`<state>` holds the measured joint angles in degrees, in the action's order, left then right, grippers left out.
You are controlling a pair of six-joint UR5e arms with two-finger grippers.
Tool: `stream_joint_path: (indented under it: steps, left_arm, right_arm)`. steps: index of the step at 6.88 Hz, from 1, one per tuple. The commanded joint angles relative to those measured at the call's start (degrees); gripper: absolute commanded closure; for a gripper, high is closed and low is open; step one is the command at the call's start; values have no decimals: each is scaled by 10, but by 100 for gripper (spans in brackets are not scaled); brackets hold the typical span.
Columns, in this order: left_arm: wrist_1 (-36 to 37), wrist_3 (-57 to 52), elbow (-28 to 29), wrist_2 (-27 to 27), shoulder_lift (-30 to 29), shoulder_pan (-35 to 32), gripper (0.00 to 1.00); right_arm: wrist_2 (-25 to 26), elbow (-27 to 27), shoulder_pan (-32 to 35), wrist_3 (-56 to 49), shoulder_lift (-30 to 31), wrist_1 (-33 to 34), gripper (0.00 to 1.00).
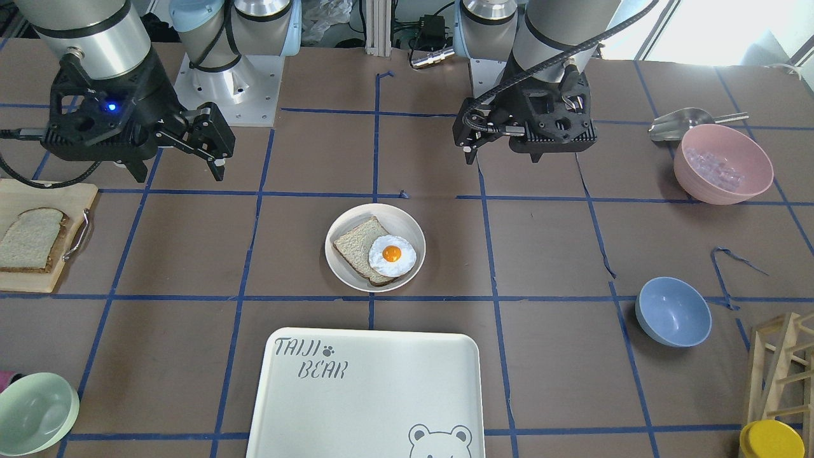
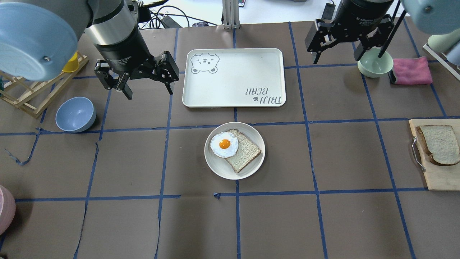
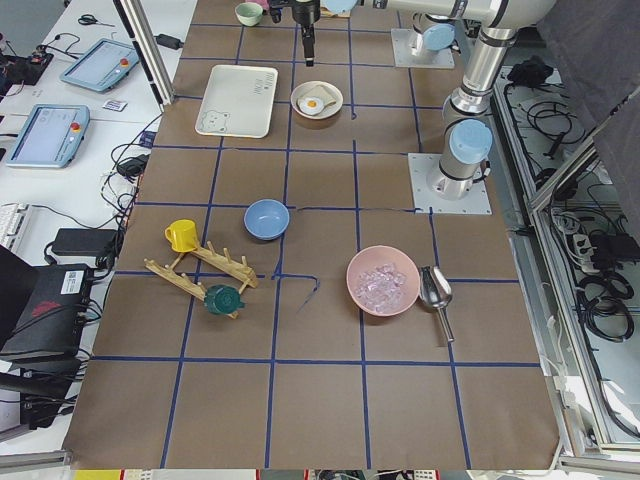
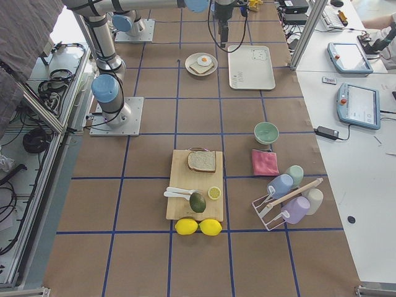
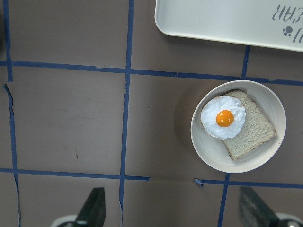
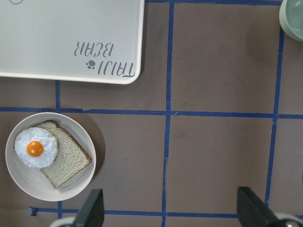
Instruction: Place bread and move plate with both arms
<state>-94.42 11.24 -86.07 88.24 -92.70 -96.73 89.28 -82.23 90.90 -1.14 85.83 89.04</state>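
Observation:
The bread (image 2: pixel 440 144) lies flat on a wooden board at the table's right side; it also shows in the front view (image 1: pixel 32 238) and the exterior right view (image 4: pixel 202 161). The plate (image 2: pixel 219 167) sits mid-table with another bread slice and a fried egg (image 2: pixel 224 144) on it; it also shows in the front view (image 1: pixel 407 219) and both wrist views (image 5: pixel 208 151) (image 6: pixel 23 182). My left gripper (image 2: pixel 150 93) (image 1: pixel 502 156) (image 5: pixel 173 210) hangs open and empty, above the table left of the plate. My right gripper (image 2: pixel 336 59) (image 1: pixel 180 177) (image 6: pixel 171 210) hangs open and empty, right of the plate.
The "TAIJI BEAR" tray (image 2: pixel 233 77) lies just beyond the plate. A mint-green bowl (image 2: pixel 373 64) and pink cloth (image 2: pixel 411 70) lie far right. A blue bowl (image 2: pixel 75 114) and wooden rack (image 2: pixel 21 97) stand at the left. A pink bowl (image 1: pixel 724 162) stands near my left base.

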Motion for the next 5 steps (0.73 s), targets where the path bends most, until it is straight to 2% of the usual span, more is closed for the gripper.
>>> stream_joint_path:
  steps: [1,5]
  left_arm:
    - [1,0,-1,0,-1,0,0]
    - [1,-3,0,0,-3,0,0]
  right_arm:
    - [0,-1,0,0,0,0,0]
    - [7,1,-4,-6,0,2,0]
